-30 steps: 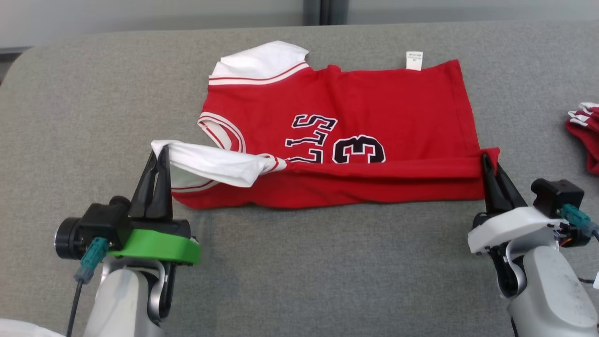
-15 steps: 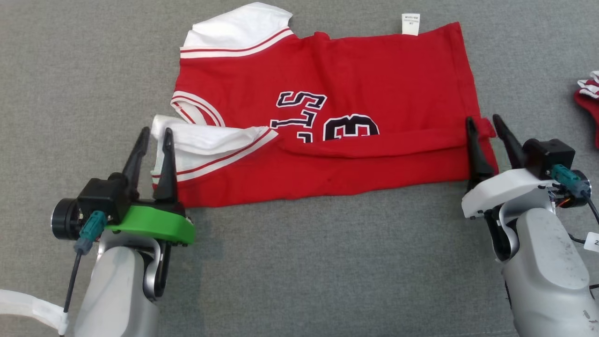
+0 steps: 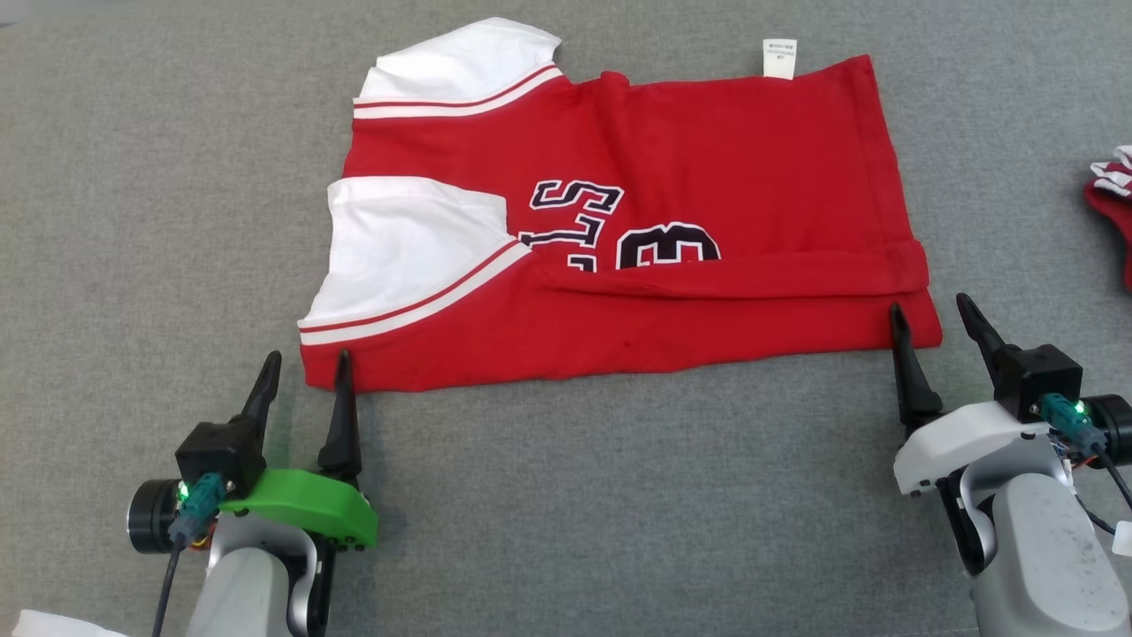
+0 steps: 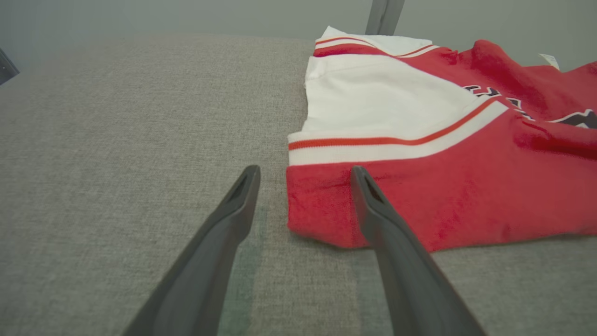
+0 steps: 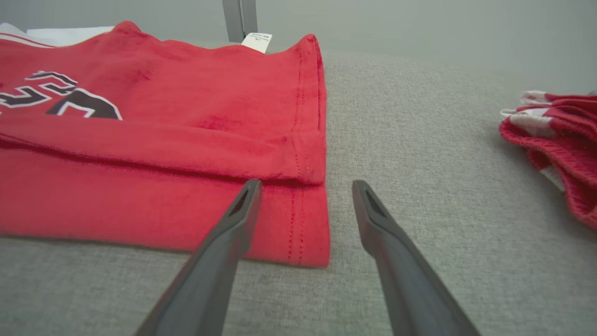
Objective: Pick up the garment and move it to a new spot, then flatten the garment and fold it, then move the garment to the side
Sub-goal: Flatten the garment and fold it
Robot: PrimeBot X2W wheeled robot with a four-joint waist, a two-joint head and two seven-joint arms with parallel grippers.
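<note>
A red jersey [image 3: 707, 177] with white sleeves and black lettering lies flat on the grey surface, its near long edge folded over the lower part of the print. The fold shows as a red band [image 3: 752, 274]. My left gripper [image 3: 305, 361] stands open at the jersey's near left corner [image 4: 317, 214], with nothing between its fingers. My right gripper [image 3: 929, 310] is open at the near right corner [image 5: 308, 233], also holding nothing. A white label [image 3: 779, 58] sticks out of the far edge.
A second red and white garment [image 3: 1112, 208] lies bunched at the right edge, seen too in the right wrist view [image 5: 559, 135]. The grey fabric surface [image 3: 575, 513] stretches bare in front of the jersey and to its left.
Both grippers went from shut on the jersey's near edge to open and came down. The white sleeve and red edge now lie folded flat. The head camera tilted down.
</note>
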